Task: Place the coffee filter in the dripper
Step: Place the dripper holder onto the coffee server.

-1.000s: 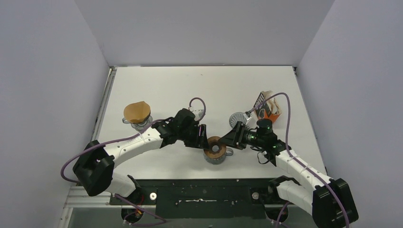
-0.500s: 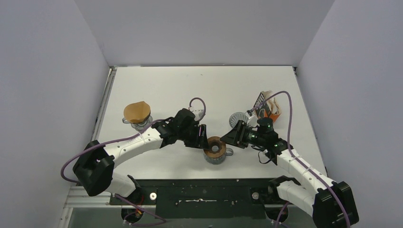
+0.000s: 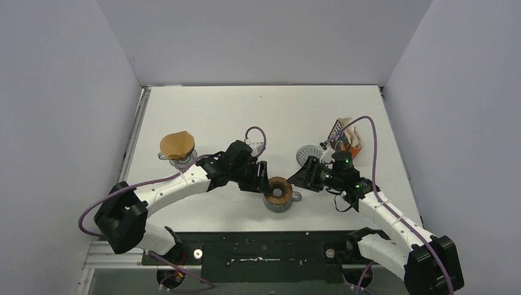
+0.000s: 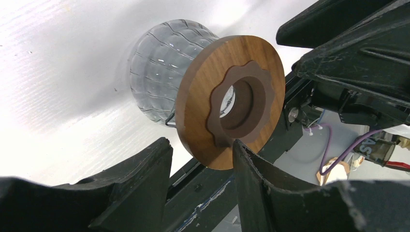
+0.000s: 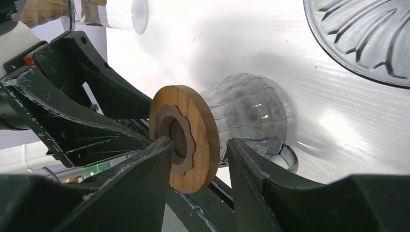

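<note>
The dripper (image 3: 278, 195) stands upside down near the table's front edge, its brown ring collar (image 3: 278, 189) on top and its handle (image 3: 297, 196) to the right. My left gripper (image 3: 263, 182) reaches in from the left and straddles the collar's edge (image 4: 227, 104). One finger (image 4: 244, 159) lies against the ring's face, and a gap shows at the other. My right gripper (image 3: 293, 183) straddles the opposite edge (image 5: 186, 137) in the same way, its jaws wider than the ring. The coffee filter sits in a glass at the left.
A tan-brown paper cone (image 3: 177, 144) sits in a glass at the left. A ribbed clear cone (image 3: 307, 153) stands behind the right gripper, beside an orange and black coffee bag (image 3: 344, 136). Grey walls close in three sides.
The right arm's wrist has shifted slightly to the right while its fingers stay at the collar. The left arm and the dripper have hardly moved.
</note>
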Robot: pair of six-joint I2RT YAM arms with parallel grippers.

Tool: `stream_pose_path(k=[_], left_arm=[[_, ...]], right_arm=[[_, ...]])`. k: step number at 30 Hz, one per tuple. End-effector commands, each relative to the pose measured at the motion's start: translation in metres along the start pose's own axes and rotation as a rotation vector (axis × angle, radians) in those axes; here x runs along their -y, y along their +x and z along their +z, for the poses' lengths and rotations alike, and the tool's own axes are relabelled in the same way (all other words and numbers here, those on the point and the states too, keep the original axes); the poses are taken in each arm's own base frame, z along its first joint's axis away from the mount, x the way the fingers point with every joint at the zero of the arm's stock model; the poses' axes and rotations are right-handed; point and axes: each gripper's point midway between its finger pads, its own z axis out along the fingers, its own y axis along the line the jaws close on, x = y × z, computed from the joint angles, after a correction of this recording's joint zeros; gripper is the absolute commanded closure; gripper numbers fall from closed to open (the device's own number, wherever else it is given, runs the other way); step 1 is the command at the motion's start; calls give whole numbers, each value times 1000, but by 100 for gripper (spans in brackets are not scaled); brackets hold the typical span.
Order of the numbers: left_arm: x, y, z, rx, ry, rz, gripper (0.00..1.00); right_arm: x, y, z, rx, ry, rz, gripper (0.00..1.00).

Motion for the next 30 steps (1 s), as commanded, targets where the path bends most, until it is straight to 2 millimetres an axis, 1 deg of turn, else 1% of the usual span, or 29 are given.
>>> stream_pose_path(k=[1,11,18,21,24,30], left_arm=[[34,-22,-13,70,111,30,53],[45,-25,-15,77,157,12,53],[50,-30,-13,83,168,11,53],[48,-30,-13,81,157,10,53],[40,-29,-14,80,117,20,53],[24,-33,-23,103,26,48,53]], right_arm=[[-14,-17,-5,58,-15,-59,55],[-14,-16,-7,65,-5,-65,55],[-14,-21,-12,91,14,-80,55],[-14,-22,-13,99,23,-84,54],[-13,-26,-15,112,37,-95,54],[-11,-43,-21,154,113,-161,53]])
